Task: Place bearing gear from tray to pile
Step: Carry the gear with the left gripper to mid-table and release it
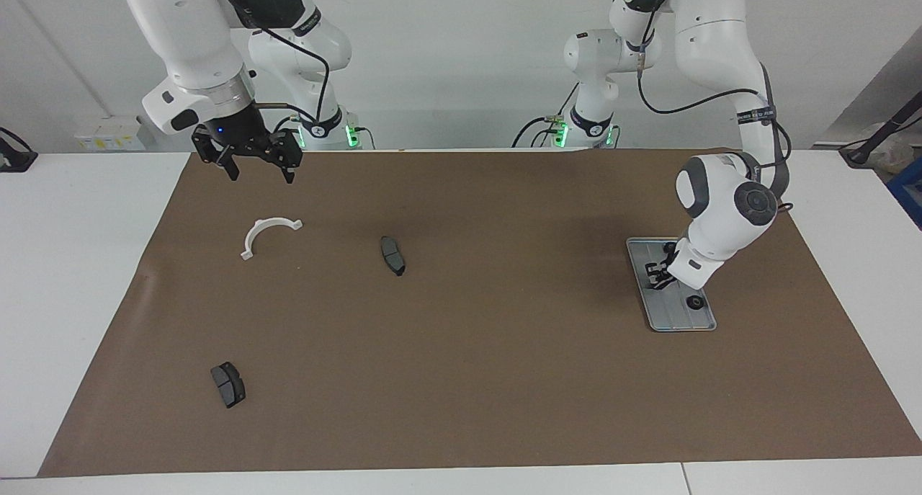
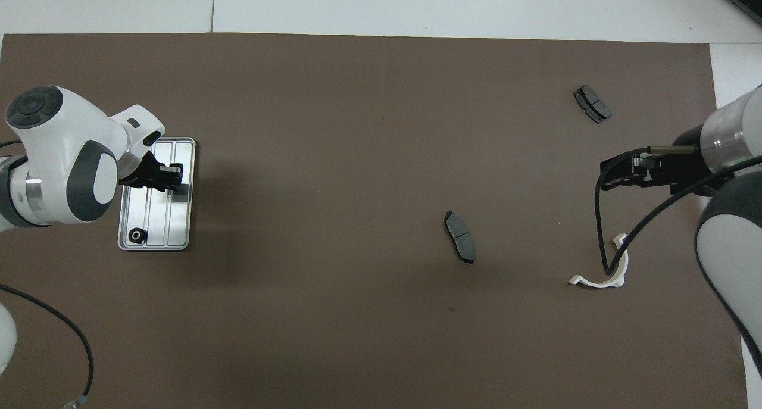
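Note:
The grey grooved tray [image 1: 681,322] [image 2: 181,230] lies toward the left arm's end of the table. A small black round bearing gear [image 1: 695,302] sits at the tray's end farther from the robots; the arm hides it in the overhead view. A second small black round part [image 2: 138,235] [image 1: 670,248] sits at the tray's nearer end. My left gripper [image 1: 657,277] [image 2: 172,180] is low over the tray's middle, between the two. The pile is a white half-ring bracket [image 1: 270,234] [image 2: 598,275] and two dark pads [image 1: 392,256] [image 2: 459,245], [image 1: 227,384] [image 2: 592,104]. My right gripper [image 1: 261,172] [image 2: 619,174] hangs open and empty above the mat beside the bracket.
A brown mat [image 1: 461,380] [image 2: 333,129] covers most of the white table. The pile's parts lie wide apart at the right arm's end. The far pad lies close to the mat's edge farthest from the robots. A black cable [image 2: 601,230] hangs from the right arm over the bracket.

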Available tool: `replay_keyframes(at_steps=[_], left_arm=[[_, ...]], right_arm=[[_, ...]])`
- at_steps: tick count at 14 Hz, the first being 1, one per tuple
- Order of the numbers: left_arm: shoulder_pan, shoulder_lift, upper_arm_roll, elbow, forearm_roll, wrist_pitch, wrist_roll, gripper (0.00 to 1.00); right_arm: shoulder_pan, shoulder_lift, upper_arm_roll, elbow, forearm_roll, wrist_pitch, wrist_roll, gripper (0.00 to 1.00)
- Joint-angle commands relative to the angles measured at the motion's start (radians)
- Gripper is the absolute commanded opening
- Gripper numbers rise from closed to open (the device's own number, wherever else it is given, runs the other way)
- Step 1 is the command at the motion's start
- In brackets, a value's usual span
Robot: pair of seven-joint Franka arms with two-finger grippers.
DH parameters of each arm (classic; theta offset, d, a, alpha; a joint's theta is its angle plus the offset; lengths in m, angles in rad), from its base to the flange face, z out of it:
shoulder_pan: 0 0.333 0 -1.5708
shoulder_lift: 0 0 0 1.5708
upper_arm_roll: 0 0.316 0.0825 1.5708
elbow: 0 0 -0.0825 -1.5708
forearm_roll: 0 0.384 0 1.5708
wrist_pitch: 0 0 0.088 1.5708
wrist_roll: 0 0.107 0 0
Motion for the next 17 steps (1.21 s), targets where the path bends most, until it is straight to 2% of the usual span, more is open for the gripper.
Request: replay_keyframes(at_steps=[1, 3, 9, 12, 15, 17], left_arm=[[-0.066, 0.044, 0.009, 0.137, -0.011, -0.093, -0.088, 0.13], [-0.124, 0.044, 0.007, 0.184, -0.04, -0.139, -0.184, 0.13], [-0.408, 0.03, 0.003, 0.181, -0.109, -0.138, -0.56, 0.13], [-0.521, 0.033, 0.001, 0.178, -0.117, -0.116, -0.682, 0.13], [-0.583, 0.039, 0.001, 0.15, -0.131, -0.04, -0.742, 0.14], [-0.592, 0.042, 0.001, 0.121, -0.134, 0.018, -0.743, 0.18]], right_arm=[[-0.003, 0.001, 0.004, 0.002, 0.013, 0.004, -0.028, 1.0], [-0.003, 0.001, 0.004, 0.002, 0.013, 0.004, -0.029, 1.0], [-0.006, 0.001, 0.004, -0.001, 0.013, 0.033, -0.02, 1.0], [-0.014, 0.001, 0.004, -0.003, 0.013, 0.035, -0.014, 1.0], [-0.015, 0.001, 0.003, -0.018, 0.013, 0.07, -0.016, 1.0], [-0.015, -0.001, 0.003, -0.024, 0.013, 0.078, -0.014, 1.0]])
